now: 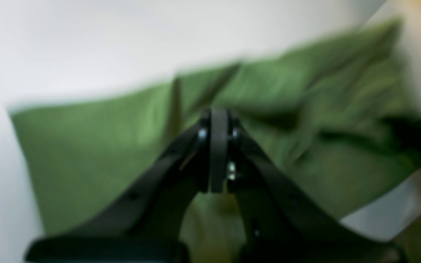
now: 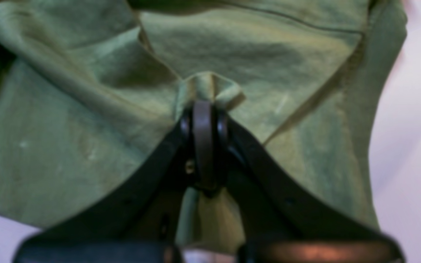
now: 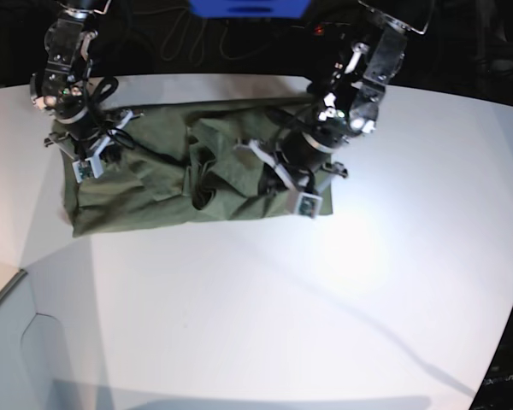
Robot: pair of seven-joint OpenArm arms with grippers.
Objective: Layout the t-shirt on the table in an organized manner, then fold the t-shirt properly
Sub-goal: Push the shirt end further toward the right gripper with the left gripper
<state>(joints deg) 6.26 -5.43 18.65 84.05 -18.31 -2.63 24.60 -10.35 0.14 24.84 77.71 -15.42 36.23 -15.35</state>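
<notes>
White surface (image 3: pixel 265 307) with a curved near edge, dark room behind, blue object (image 3: pixel 248 8) at the far edge. Olive-green t-shirt (image 3: pixel 162 184) lies bunched lengthwise near the far-left edge, heavily creased in the middle. Left pincer (image 1: pixel 217 120) is shut and empty above the shirt; right pincer (image 2: pixel 205 109) is pinching a fabric tuck.

Base view sharp, wide-angle, edges bowed. Strong glare patch on white table (image 3: pixel 368 256) just right of centre; long soft arm shadows run toward lower right. Background beyond table dark. Left wrist view heavily blurred: green t-shirt (image 1: pixel 97 146) smeared, dark gripper (image 1: pixel 218 149) soft. Right wrist view dimmer, warm-tinted, soft focus; cloth folds readable, table at right edge washed pinkish-white.
</notes>
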